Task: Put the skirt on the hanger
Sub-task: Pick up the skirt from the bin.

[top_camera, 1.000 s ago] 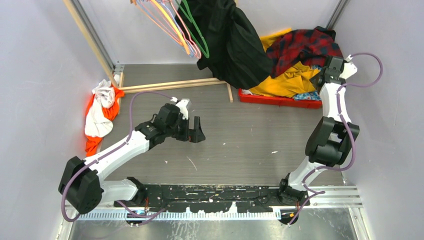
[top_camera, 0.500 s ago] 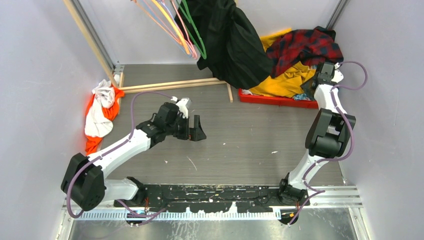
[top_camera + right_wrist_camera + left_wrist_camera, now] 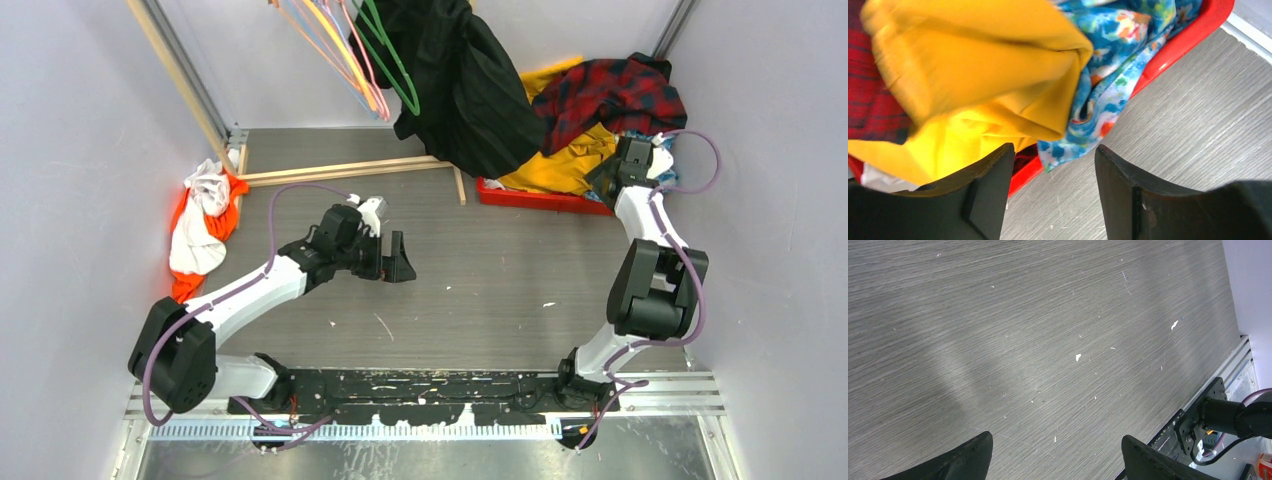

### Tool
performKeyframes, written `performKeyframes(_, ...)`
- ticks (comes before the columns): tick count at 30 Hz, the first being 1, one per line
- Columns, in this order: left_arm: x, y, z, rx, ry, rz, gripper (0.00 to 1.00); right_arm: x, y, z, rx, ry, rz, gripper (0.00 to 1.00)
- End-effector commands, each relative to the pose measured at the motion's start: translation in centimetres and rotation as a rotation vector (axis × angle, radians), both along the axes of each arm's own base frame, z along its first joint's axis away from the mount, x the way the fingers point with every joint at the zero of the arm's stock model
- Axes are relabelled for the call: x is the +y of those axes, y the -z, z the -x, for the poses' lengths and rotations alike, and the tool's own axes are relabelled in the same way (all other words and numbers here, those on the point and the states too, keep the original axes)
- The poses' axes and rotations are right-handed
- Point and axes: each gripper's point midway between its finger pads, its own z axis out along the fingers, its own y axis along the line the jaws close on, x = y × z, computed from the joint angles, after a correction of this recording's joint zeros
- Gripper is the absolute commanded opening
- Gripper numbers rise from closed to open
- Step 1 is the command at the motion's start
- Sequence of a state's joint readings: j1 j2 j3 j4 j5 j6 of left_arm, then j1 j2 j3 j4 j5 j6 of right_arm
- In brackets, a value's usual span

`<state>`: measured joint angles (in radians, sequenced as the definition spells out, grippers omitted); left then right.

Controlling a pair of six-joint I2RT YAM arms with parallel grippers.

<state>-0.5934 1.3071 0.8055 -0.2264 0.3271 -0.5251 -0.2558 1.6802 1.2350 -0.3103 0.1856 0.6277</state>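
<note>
The skirt, blue with red, orange, white and green flowers, lies crumpled in the red bin, partly under a yellow garment. One corner hangs over the bin's rim. My right gripper is open just in front of that corner, with nothing between its fingers. In the top view the right gripper sits low at the bin's front right edge. Several coloured hangers hang at the back, a green one nearest the coat. My left gripper hovers open over bare table.
A big black coat hangs beside the hangers. A red plaid garment tops the pile in the red bin. White and orange clothes lie at the left wall. A wooden rack base crosses the back.
The right gripper has dropped from above the pile, forward and left, to the bin's front edge; its jaws narrowed, then widened again. The left arm has hardly moved.
</note>
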Motion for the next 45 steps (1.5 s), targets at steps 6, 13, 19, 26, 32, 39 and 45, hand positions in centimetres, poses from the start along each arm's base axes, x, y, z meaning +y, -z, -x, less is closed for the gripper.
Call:
performKeyframes(6,-1.0,-2.1,-0.6,-0.046,0.018,0.075,0.95,1.4,-5.3,-0.7,-0.105,-0.040,0.125,0.66)
performKeyframes(13,-0.9,-2.1,-0.4,-0.048,0.020,0.077,0.95,1.9,-4.4,-0.1,0.006,-0.058,0.229,0.57)
performKeyframes(19,-1.2,-1.9,-0.5,-0.042,0.027,0.086,0.94,2.0,-4.0,0.0,0.059,-0.059,0.278,0.56)
performKeyframes(26,-1.3,-1.8,-0.5,-0.041,0.030,0.086,0.94,1.1,-3.6,-0.7,0.104,-0.046,0.322,0.55)
performKeyframes(32,-1.5,-1.7,-0.7,-0.038,0.033,0.087,0.93,1.4,-2.3,-1.5,0.136,-0.069,0.310,0.55)
performKeyframes(39,-1.8,-1.3,-0.8,-0.025,0.042,0.092,0.93,1.8,-1.1,-1.1,0.154,-0.071,0.328,0.55)
performKeyframes(45,-1.9,-1.2,-0.8,-0.024,0.045,0.092,0.93,1.2,-1.1,-1.3,0.177,-0.056,0.358,0.50)
